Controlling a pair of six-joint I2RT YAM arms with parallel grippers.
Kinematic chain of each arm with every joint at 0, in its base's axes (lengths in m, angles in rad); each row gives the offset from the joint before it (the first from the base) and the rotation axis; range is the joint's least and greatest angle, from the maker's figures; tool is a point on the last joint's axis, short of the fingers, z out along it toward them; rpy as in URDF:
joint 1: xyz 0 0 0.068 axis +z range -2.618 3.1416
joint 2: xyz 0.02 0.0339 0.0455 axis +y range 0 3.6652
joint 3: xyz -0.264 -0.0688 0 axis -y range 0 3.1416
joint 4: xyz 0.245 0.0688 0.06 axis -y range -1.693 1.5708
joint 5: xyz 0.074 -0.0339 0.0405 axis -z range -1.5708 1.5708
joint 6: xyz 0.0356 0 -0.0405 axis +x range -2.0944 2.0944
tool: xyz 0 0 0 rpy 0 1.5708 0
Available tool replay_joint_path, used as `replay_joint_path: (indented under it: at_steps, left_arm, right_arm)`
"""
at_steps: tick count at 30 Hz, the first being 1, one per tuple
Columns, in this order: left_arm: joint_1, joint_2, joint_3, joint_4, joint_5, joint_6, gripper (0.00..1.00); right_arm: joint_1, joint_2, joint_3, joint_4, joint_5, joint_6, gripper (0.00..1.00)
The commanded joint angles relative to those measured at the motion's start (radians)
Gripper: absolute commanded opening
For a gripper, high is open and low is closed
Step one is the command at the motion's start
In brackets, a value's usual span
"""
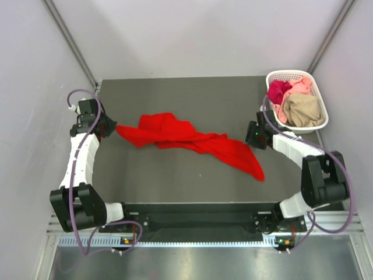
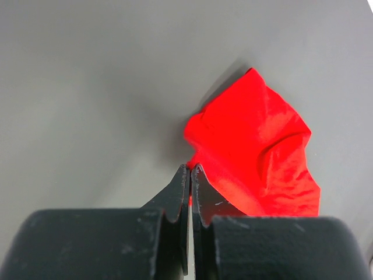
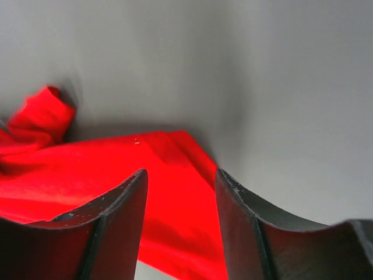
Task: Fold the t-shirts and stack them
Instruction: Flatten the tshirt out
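The red t-shirt (image 1: 175,133) lies crumpled in a long band across the middle of the table (image 1: 175,181). Our left tool (image 2: 190,169) is pinched together on its left tip — a sliver of red shows between the fingers. Our right tool (image 3: 180,175) stands apart over the opposite end. We judge the cloth light, limp and quick to bunch — corners and hems are the places to grip. Other t-shirts (image 1: 297,105) fill the basket (image 1: 289,73), upper right.
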Motion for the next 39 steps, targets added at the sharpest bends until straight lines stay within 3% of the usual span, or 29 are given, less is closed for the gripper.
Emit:
replay_joint_path:
  at_steps: [1,5,7,9,10,12,13,18,22,26,30,32,35,39]
  left_arm:
    - [0.010,0.015,0.025,0.060,0.017,-0.001,0.00]
    - [0.008,0.034,0.029,0.080,0.058,-0.005,0.00]
    - [0.008,0.043,0.022,0.117,0.093,-0.017,0.00]
    - [0.008,0.055,0.019,0.143,0.110,-0.032,0.00]
    - [0.008,0.060,0.022,0.152,0.122,-0.038,0.00]
    - [0.007,0.087,0.042,0.171,0.136,-0.047,0.00]
    - [0.007,0.098,0.060,0.172,0.151,-0.052,0.00]
    - [0.008,0.152,0.241,0.105,0.176,-0.074,0.00]
    - [0.007,0.098,0.286,0.050,0.112,-0.057,0.00]
    - [0.008,0.045,0.214,0.002,0.086,-0.025,0.00]
    - [0.007,-0.039,0.012,-0.012,0.052,0.009,0.00]
    - [0.008,-0.095,-0.085,-0.007,0.030,0.009,0.00]
    - [0.008,-0.153,-0.171,0.017,-0.019,0.002,0.00]
    - [0.008,-0.164,-0.204,0.051,0.017,-0.003,0.00]
  right_arm:
    - [0.036,0.060,0.043,0.035,-0.079,-0.094,0.51]
    - [0.045,0.109,0.039,0.077,-0.073,-0.117,0.51]
    - [0.045,0.153,0.077,0.074,-0.072,-0.137,0.45]
    - [0.045,0.183,0.137,0.048,-0.058,-0.142,0.34]
    - [0.045,0.204,0.157,0.040,-0.053,-0.145,0.20]
    - [0.047,0.212,0.230,0.015,-0.046,-0.160,0.03]
    - [0.045,0.215,0.262,-0.003,-0.011,-0.166,0.00]
    - [0.059,0.122,0.468,-0.155,0.167,-0.186,0.00]
    - [0.123,-0.050,0.479,-0.346,0.373,-0.105,0.00]
    - [0.182,-0.206,0.243,-0.382,0.320,0.025,0.00]
    - [0.262,-0.317,-0.072,-0.408,0.315,0.194,0.00]
    - [0.283,-0.369,-0.148,-0.417,0.326,0.275,0.00]
    - [0.280,-0.444,-0.208,-0.425,0.344,0.321,0.19]
    - [0.279,-0.458,-0.073,-0.390,0.375,0.260,0.36]
